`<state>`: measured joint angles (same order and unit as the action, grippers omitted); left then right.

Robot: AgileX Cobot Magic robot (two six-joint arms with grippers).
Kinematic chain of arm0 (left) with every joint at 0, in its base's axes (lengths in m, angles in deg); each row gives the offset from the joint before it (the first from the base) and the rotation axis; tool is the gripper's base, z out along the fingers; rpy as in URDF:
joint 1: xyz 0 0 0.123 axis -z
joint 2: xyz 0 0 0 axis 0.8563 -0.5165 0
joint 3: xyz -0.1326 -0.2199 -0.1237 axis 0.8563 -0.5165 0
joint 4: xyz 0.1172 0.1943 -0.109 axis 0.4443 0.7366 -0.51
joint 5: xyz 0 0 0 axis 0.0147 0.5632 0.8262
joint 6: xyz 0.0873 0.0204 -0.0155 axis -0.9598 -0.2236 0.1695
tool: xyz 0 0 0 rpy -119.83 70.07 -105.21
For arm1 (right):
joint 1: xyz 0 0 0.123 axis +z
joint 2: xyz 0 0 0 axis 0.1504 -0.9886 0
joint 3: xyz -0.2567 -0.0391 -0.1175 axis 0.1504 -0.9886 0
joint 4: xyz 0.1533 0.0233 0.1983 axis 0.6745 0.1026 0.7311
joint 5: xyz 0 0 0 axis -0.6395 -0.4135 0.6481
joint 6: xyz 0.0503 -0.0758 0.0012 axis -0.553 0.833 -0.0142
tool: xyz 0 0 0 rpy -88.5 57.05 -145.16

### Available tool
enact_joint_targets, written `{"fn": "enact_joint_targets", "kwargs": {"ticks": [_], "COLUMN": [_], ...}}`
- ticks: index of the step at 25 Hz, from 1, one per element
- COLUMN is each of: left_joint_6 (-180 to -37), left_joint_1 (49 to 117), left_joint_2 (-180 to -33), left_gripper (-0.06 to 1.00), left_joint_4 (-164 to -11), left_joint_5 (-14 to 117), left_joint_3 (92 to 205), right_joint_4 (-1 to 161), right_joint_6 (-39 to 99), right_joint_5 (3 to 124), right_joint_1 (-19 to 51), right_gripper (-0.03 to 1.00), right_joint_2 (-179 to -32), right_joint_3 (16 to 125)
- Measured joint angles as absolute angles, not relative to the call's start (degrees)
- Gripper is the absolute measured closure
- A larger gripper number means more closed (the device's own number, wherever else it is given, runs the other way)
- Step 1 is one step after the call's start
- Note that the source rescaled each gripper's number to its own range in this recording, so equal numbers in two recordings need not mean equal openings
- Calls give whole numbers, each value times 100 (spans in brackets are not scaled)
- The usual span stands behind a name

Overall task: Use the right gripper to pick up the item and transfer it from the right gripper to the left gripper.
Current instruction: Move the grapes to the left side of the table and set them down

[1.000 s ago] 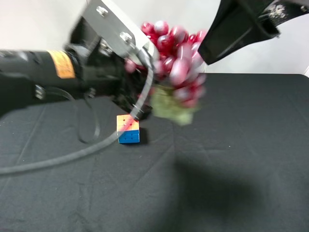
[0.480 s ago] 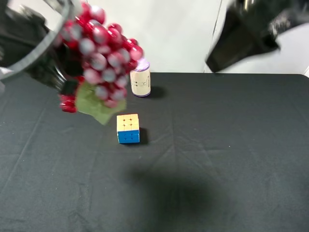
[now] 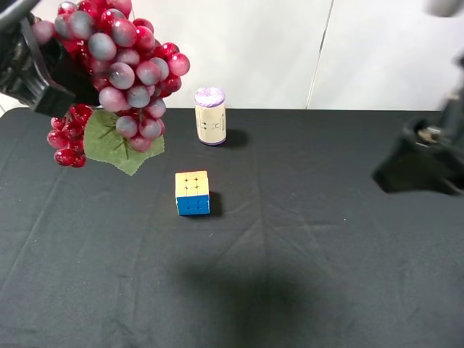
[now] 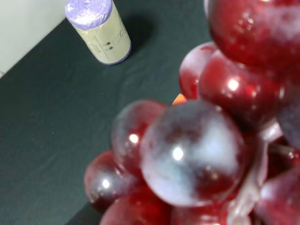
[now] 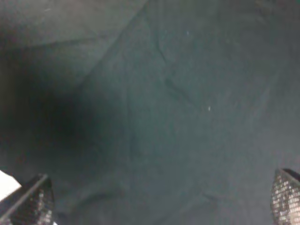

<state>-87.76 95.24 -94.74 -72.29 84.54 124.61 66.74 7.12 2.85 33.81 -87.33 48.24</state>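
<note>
The bunch of dark-red and frosted grapes [image 3: 119, 65] with its green leaf [image 3: 119, 148] hangs in the air at the far left, above the table. My left gripper [image 3: 51, 83] is shut on it; the fingers are visible at the left of the fruit. In the left wrist view the grapes [image 4: 197, 140] fill most of the picture, close up. My right gripper [image 3: 420, 170] is a blurred black shape low at the right edge, far from the grapes. In the right wrist view it [image 5: 157, 201] is open and empty over bare cloth.
A multicoloured puzzle cube [image 3: 192, 193] lies on the black tablecloth [image 3: 326, 239] left of centre. A cream cylinder with a purple lid [image 3: 210, 116] stands behind it near the back edge, also in the left wrist view [image 4: 98, 30]. A white wall is behind.
The grapes stayed in the left gripper. The left arm carried them left and up, uncovering the cylinder. The right arm swung down to the right edge, empty.
</note>
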Motion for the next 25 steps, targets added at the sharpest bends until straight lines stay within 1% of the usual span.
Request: {"fn": "enact_joint_targets", "kwargs": {"ticks": [8,16,20,25], "left_joint_6": [-8776,-8776,-8776,-8776], "left_joint_1": [9524,9524,9524,9524], "left_joint_2": [-9474,-9474,-9474,-9474], "left_gripper": [94,94,94,94], "left_joint_4": [-7223,-7223,-7223,-7223], "left_joint_5": [8474,8474,8474,8474], "left_joint_3": [12461,12461,12461,12461], "right_joint_4": [6784,6843,6850,6881], "right_joint_6": [641,577,439,308], "right_joint_5": [287,1062,1084,1329], "right_joint_1": [3381,3381,3381,3381], "right_gripper": [-3,-3,-3,-3], "right_joint_2": [-6496,-4409,-3903,-3812], "right_joint_3": [3814,2487,2095,1860]}}
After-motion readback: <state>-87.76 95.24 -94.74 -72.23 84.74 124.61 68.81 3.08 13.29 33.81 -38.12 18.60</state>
